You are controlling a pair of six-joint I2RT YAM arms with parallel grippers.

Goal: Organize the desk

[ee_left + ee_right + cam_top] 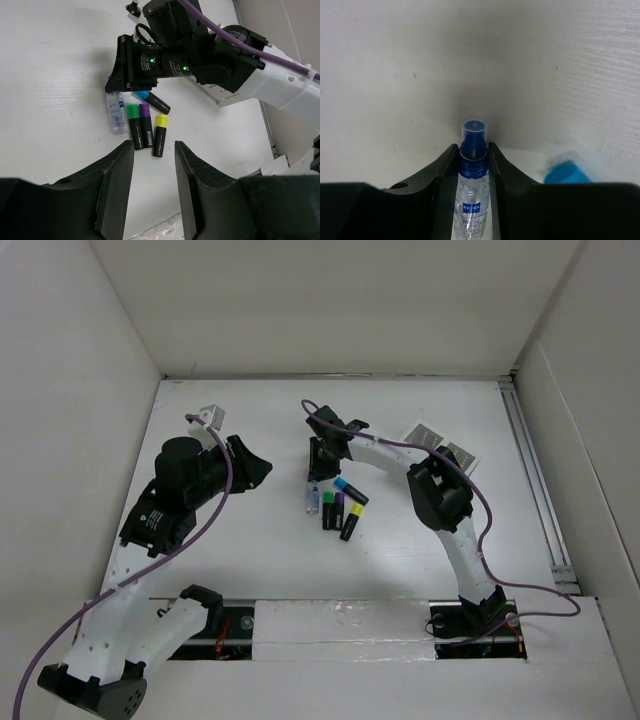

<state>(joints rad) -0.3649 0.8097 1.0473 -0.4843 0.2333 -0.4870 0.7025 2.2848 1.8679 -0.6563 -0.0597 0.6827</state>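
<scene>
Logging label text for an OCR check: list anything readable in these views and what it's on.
"ZEISS" (blurred, best reading): white letters on the blue patch of the spray bottle, right wrist view.
Fine print under that patch: too small to read.
White labels on the highlighters: barcode-like, too small to read.
Patterned cards by the right arm: black marks only, no legible words.

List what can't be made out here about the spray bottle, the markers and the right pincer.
1. Right wrist view: the spray bottle is cut off below its label by the bottom edge, and the label print is too small to read.
2. Right wrist view: the blue marker shows only its cap; the right pincer hides the barrel.
3. Left wrist view: the right pincer hides the bottle's cap.
</scene>
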